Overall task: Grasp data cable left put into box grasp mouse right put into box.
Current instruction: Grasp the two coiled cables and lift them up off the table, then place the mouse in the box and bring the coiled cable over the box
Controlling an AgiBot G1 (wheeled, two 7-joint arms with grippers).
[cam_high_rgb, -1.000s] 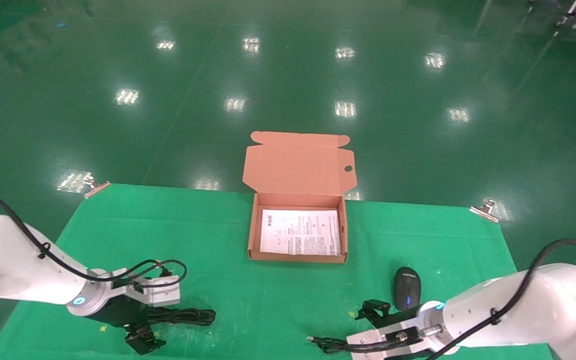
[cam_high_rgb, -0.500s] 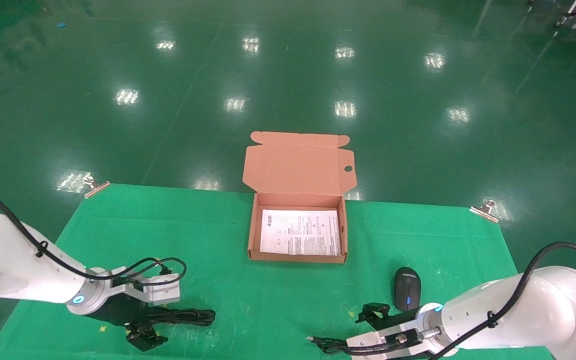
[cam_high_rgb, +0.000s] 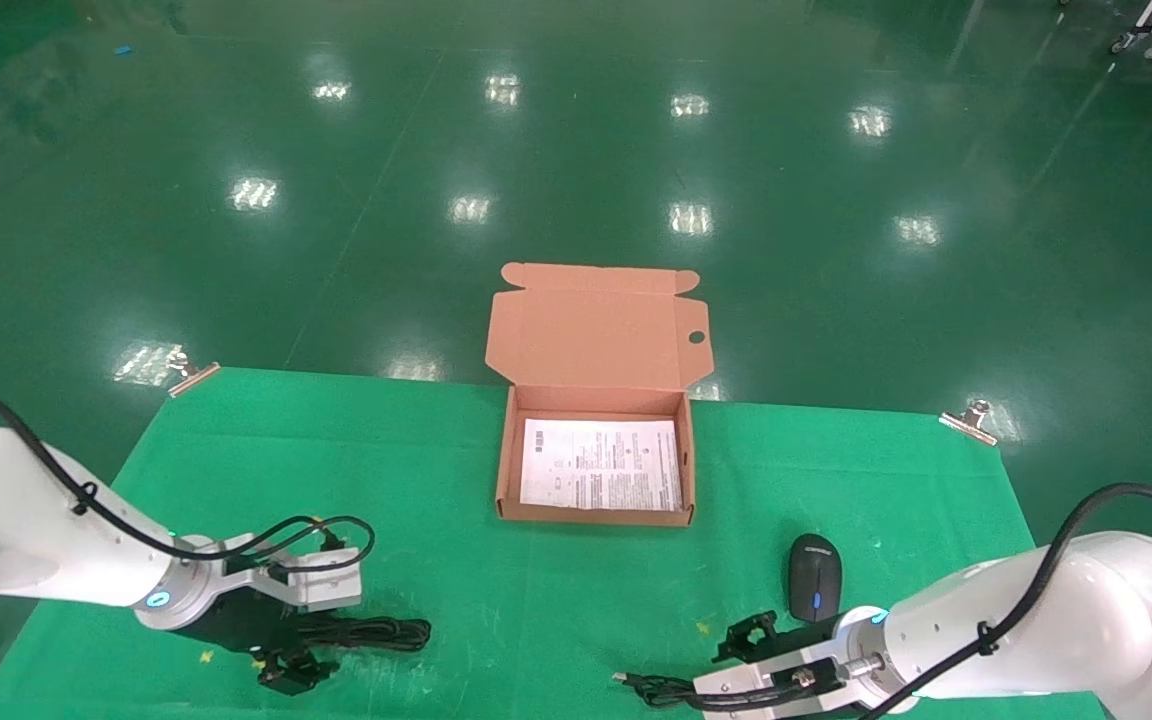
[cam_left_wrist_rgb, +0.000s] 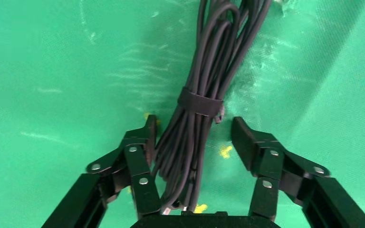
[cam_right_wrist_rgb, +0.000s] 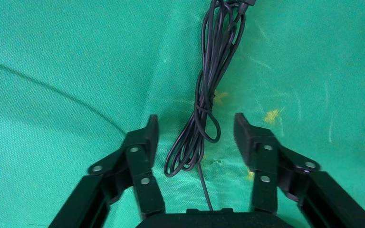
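Head view: we see the left gripper (cam_high_rgb: 291, 655) low over the data cable (cam_high_rgb: 376, 632) at the near left of the green mat (cam_high_rgb: 436, 480). Left wrist view shows jaws wide, bundle between the fingers (cam_left_wrist_rgb: 140, 156), one touching it. Right gripper (cam_high_rgb: 751, 640) hangs open just near of the mouse (cam_high_rgb: 815, 590); its cord (cam_right_wrist_rgb: 204, 104) lies between the fingers. The box (cam_high_rgb: 506, 470) stands open mid-mat.

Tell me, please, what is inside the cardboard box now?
Inside the box only a white printed sheet lies flat on the floor. Anything under the sheet is covered. The data cable and mouse remain outside.
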